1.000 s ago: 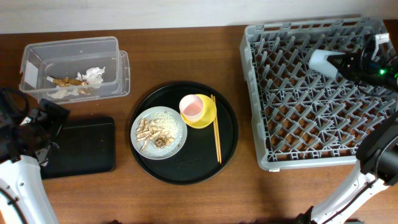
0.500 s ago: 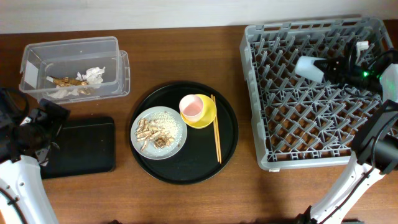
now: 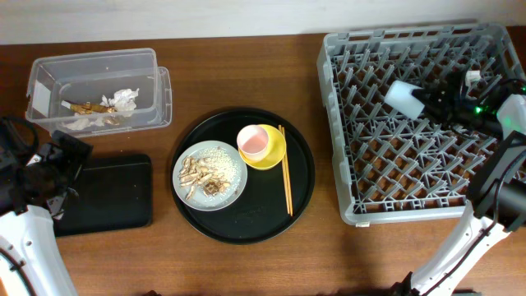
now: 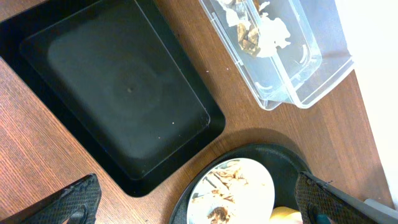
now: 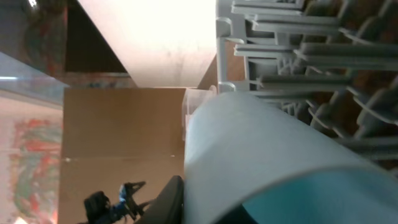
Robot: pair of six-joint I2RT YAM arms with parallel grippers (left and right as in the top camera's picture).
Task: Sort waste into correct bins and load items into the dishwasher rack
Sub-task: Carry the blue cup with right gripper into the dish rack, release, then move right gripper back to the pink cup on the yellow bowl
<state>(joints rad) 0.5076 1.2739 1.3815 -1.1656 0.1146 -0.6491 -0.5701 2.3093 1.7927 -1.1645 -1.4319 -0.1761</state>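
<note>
My right gripper (image 3: pixel 423 100) is opening on the small light-blue cup (image 3: pixel 403 94), which is on its side over the grey dishwasher rack (image 3: pixel 345 123). The cup fills the lower right of the right wrist view (image 5: pixel 267 149). My left gripper (image 4: pixel 199 208) is open and empty, above the shallow black tray (image 4: pixel 118 93). The plate (image 3: pixel 209 174) holds beige food bits and brown scraps. The pink cup (image 3: pixel 254 142) sits in the yellow bowl (image 3: pixel 271 154). Chopsticks (image 3: pixel 286 168) lie beside them. The clear tub (image 3: pixel 94 90) holds napkins and scraps.
The plate, bowl and chopsticks lie on a large round black tray (image 3: pixel 246 226) at the table's middle. The shallow black tray (image 3: pixel 107 193) lies front left, below the tub. A wall runs along the far edge.
My right gripper has carried the light-blue cup leftward and slightly lower over the rack. The left arm has not moved.
</note>
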